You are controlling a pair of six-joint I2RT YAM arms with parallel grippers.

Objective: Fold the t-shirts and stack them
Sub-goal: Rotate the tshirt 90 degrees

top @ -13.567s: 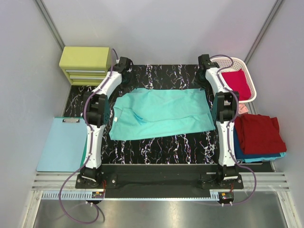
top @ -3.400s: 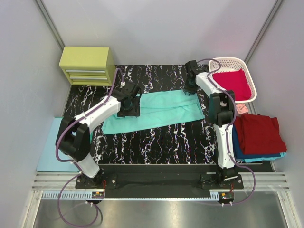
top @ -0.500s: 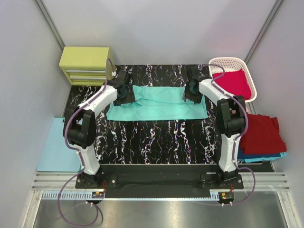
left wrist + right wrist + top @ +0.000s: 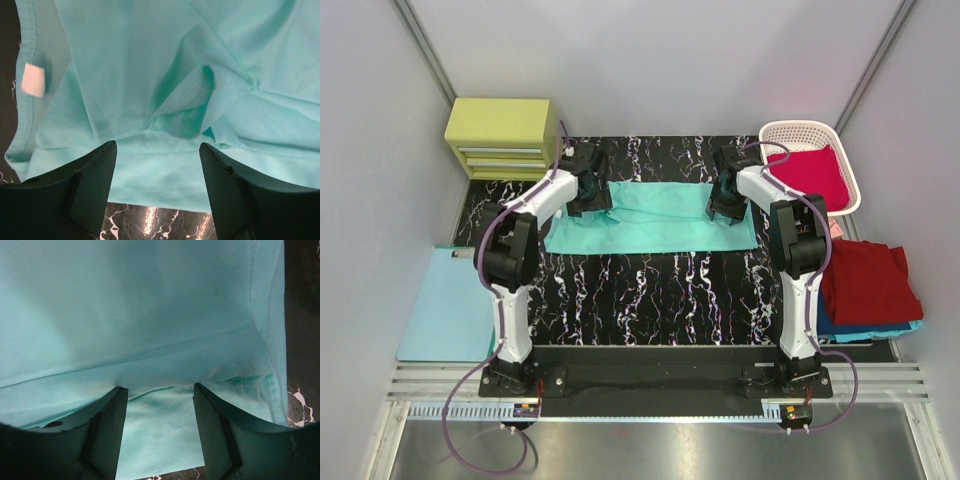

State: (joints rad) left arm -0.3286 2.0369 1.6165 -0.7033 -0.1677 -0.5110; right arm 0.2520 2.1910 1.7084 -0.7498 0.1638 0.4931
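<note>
Mint-teal t-shirt point(image 4: 650, 215): one, a folded strip on the counter point(image 4: 650, 290) between both fingers.
Left fingers point(image 4: 97, 170): spread apart at its left end.
Right fingers point(image 4: 110, 415): spread apart at its right end.
Room: bare counter nearer than the fingers.
Right of right fingers: one crimson t-shirt point(image 4: 815, 175), one dark red t-shirt point(image 4: 865, 280), one blue t-shirt point(image 4: 823, 320).

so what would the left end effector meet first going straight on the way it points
Most likely the mint-teal cloth t-shirt, right ahead of the left end effector; depth unclear.

Bright, even light — soft shadows in folds of the teal t-shirt point(image 4: 125, 75).
</note>
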